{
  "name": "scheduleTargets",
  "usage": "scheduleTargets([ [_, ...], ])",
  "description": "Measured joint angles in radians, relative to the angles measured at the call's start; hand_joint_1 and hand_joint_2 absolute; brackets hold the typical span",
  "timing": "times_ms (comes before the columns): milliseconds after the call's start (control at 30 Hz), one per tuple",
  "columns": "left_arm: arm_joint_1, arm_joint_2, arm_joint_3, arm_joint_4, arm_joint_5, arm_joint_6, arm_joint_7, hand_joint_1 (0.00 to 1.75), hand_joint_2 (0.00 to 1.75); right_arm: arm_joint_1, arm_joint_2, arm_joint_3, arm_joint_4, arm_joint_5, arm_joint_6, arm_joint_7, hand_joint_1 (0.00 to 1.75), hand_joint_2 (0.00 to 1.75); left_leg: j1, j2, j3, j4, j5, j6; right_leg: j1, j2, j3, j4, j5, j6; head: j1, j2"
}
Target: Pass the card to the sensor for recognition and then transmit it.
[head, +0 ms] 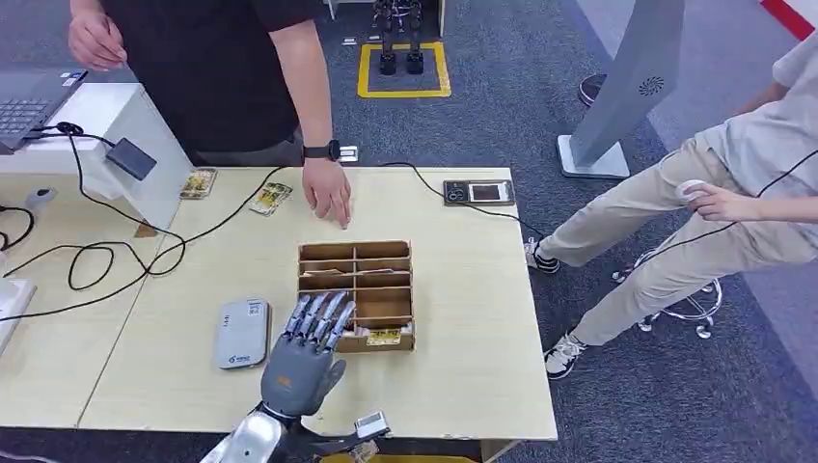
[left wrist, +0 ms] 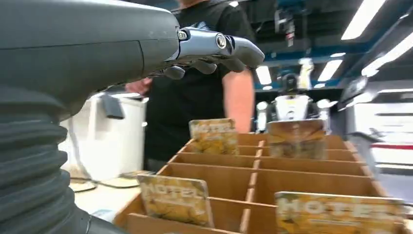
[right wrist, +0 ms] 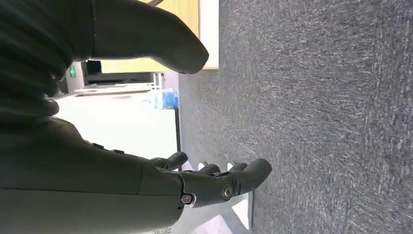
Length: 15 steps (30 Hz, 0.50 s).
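Left robot hand (head: pixel 307 355) empty above wooden organizer (head: pixel 359 292); hotel cards (left wrist: pixel 176 199) upright inside.

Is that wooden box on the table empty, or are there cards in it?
Not empty. The wooden box holds several cards standing upright in its compartments, such as a "HOTEL" card; other slots look bare. The left hand hovers open beside it.

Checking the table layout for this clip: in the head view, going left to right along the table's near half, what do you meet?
Black cable loop → grey card reader → left hand → wooden card organizer.
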State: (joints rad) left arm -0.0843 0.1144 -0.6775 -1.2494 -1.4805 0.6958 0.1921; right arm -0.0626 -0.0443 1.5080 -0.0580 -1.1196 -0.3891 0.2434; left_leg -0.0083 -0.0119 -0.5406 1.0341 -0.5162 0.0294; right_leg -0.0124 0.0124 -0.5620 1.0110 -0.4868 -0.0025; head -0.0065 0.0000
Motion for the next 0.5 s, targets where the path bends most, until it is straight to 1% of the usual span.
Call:
scheduleTargets([
  [167, -0.012, 0.002, 0.000, 0.033, 0.000, 0.000, 0.155, 0.00, 1.75, 0.000, 0.000, 0.000, 0.000, -0.008, -0.004, 0.003, 0.00, 1.75, 0.000, 0.000, 0.000, 0.000, 0.000, 0.000, 0.000, 0.000, 0.000, 0.000, 0.000, 0.000, 0.000, 0.000],
  [233, -0.019, 0.002, 0.000, 0.049, 0.000, 0.000, 0.199, 0.00, 1.75, 0.000, 0.000, 0.000, 0.000, -0.010, -0.004, 0.003, 0.00, 1.75, 0.000, 0.000, 0.000, 0.000, 0.000, 0.000, 0.000, 0.000, 0.000, 0.000, 0.000, 0.000, 0.000, 0.000],
  [367, -0.026, 0.002, 0.000, 0.067, 0.000, 0.000, 0.245, 0.00, 1.75, 0.000, 0.000, 0.000, 0.000, -0.013, -0.004, 0.007, 0.00, 1.75, 0.000, 0.000, 0.000, 0.000, 0.000, 0.000, 0.000, 0.000, 0.000, 0.000, 0.000, 0.000, 0.000, 0.000],
  [500, -0.029, 0.002, 0.000, 0.075, 0.000, 0.000, 0.262, 0.00, 1.75, 0.000, 0.000, 0.000, 0.000, -0.016, -0.004, 0.008, 0.00, 1.75, 0.000, 0.000, 0.000, 0.000, 0.000, 0.000, 0.000, 0.000, 0.000, 0.000, 0.000, 0.000, 0.000, 0.000],
])
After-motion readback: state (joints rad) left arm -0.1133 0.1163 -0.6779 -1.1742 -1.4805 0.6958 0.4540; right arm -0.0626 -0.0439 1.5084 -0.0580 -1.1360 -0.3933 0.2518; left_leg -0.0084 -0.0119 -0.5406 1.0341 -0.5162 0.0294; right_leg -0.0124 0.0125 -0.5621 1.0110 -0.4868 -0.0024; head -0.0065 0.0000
